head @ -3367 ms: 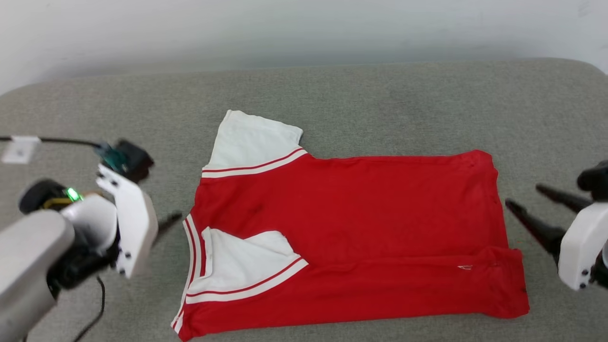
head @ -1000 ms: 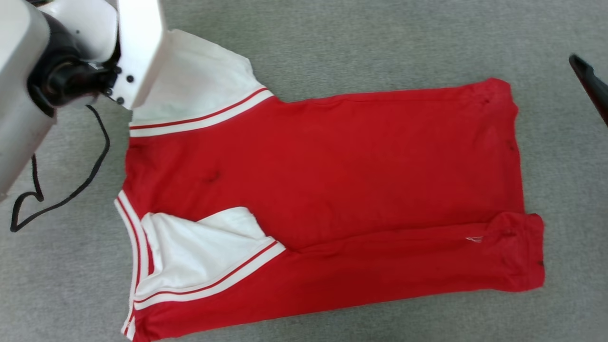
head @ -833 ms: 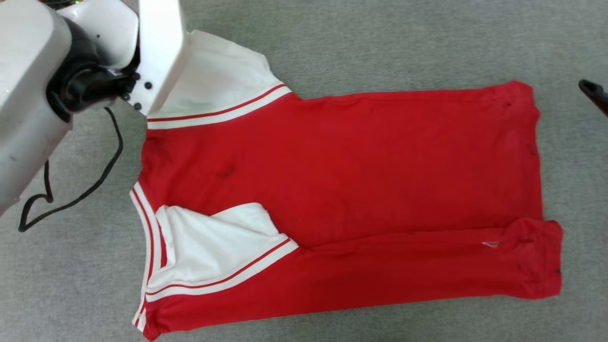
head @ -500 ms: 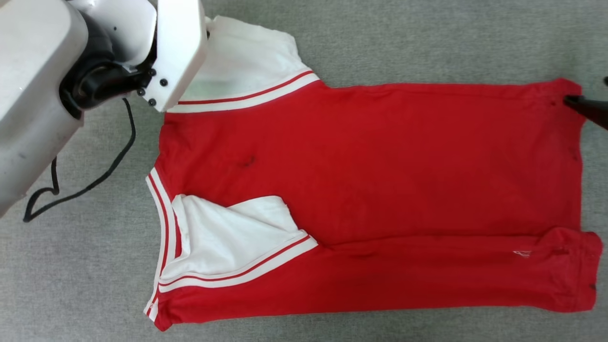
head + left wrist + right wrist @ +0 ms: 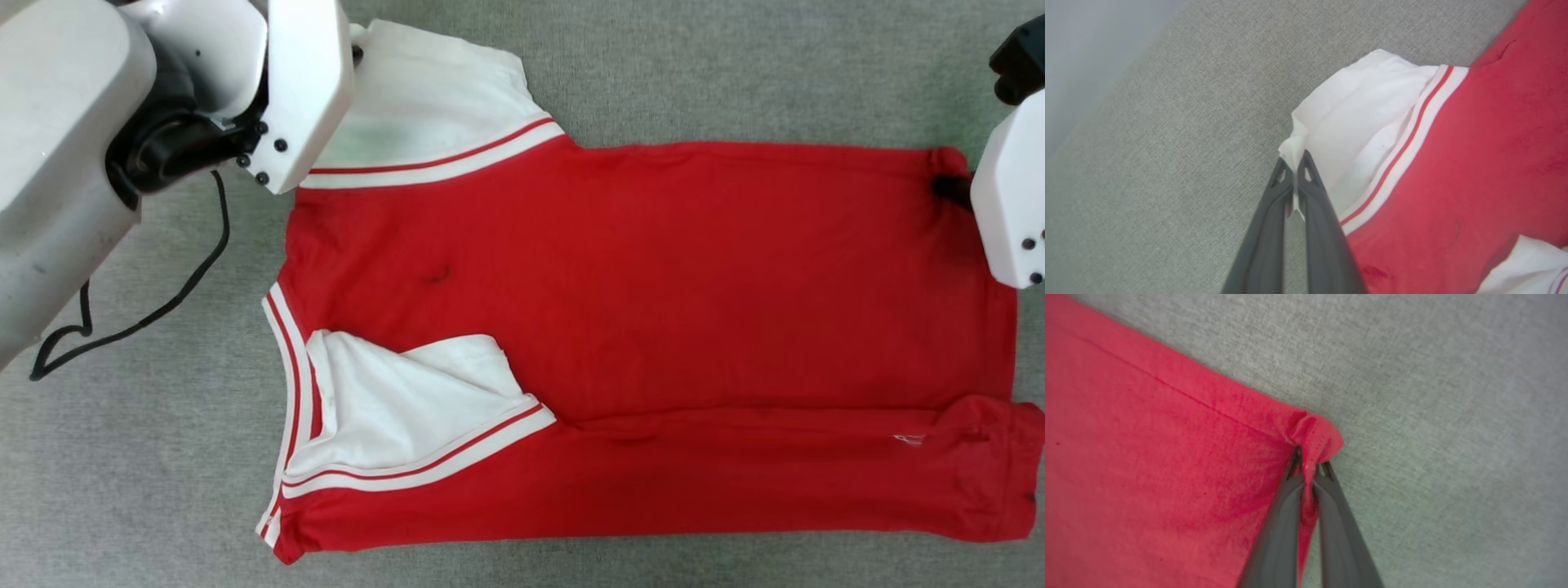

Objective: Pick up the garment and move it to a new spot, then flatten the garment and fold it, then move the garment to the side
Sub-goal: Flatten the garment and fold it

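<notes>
The garment [image 5: 653, 327], a red T-shirt with white sleeves and striped trim, lies spread on the grey cushion [image 5: 694, 73], its near long edge folded over with one white sleeve on top. My left gripper [image 5: 1294, 163] is shut on the corner of the far white sleeve [image 5: 1355, 118]. In the head view the white left wrist [image 5: 302, 90] covers that corner. My right gripper [image 5: 1308, 461] is shut on the far hem corner of the garment [image 5: 1167, 457], where the red cloth bunches between the fingers [image 5: 1286, 506]. That corner sits by the right wrist [image 5: 1008, 204].
A black cable [image 5: 155, 310] loops over the cushion to the left of the garment, under the left forearm [image 5: 57, 147]. Grey cushion surface [image 5: 1453, 396] extends beyond the hem corner and beyond the sleeve [image 5: 1167, 143].
The head camera bent down and shifted the picture. My right gripper came in from the right edge to the far hem corner and shut on it. The left grip on the sleeve holds.
</notes>
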Available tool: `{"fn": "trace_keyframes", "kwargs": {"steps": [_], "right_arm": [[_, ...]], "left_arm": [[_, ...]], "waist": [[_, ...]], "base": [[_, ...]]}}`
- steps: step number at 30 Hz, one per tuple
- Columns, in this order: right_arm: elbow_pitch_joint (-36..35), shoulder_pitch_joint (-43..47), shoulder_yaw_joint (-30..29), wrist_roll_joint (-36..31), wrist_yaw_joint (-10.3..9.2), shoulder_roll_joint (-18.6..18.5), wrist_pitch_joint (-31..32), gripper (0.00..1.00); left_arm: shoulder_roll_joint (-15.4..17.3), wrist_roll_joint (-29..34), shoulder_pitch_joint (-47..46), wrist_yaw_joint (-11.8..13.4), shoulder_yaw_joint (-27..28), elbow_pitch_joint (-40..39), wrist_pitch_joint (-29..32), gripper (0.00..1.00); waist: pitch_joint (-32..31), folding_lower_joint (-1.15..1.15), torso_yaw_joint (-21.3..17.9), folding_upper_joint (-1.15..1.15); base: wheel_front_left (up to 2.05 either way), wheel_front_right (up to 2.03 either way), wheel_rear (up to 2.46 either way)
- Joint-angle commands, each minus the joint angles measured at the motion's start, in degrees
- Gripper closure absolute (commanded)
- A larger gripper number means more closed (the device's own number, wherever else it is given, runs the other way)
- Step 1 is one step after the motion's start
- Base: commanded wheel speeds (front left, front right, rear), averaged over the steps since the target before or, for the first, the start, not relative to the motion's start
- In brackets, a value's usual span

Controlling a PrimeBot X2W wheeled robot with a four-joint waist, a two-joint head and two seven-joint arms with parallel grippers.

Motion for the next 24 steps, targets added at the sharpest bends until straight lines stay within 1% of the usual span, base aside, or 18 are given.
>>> {"fn": "trace_keyframes", "kwargs": {"steps": [1,6,12,15,18,24], "right_arm": [[1.8,1.4,2.3,0.1,-0.04,1.0,-1.3,1.0],[0.6,0.3,3.1,1.8,-0.04,-1.4,-8.5,1.0],[-0.7,3.7,5.3,2.5,-0.05,-4.2,-15.9,1.0],[-1.1,6.5,6.1,2.9,-0.05,-5.2,-18.6,1.0],[-1.7,9.1,6.9,3.3,-0.05,-6.1,-20.4,1.0],[-2.0,14.7,7.3,3.3,-0.05,-7.0,-23.7,1.0]], "left_arm": [[0.1,-0.5,0.3,0.0,-0.3,0.3,-0.8,1.0],[0.7,-1.9,2.5,0.0,-1.0,0.8,-4.3,1.0],[2.4,-3.4,7.0,0.0,-2.3,-1.0,-7.9,1.0],[4.0,-3.9,10.2,0.0,-3.1,-2.9,-9.5,1.0],[6.4,-4.5,14.1,0.8,-3.6,-5.9,-10.8,1.0],[12.2,-6.3,22.3,3.5,-5.1,-13.8,-11.7,1.0]], "waist": [[-1.3,0.0,-0.2,0.0],[-5.8,0.0,-0.3,0.0],[-11.3,0.0,-0.1,0.0],[-13.9,0.0,-0.1,0.0],[-16.2,0.0,-0.4,0.0],[-19.5,0.0,-0.6,0.0]], "base": [[0.0,0.0,0.0],[0.0,0.0,0.0],[0.0,0.0,0.0],[0.0,0.0,0.0],[0.0,0.0,0.0],[0.0,0.0,0.0]]}}
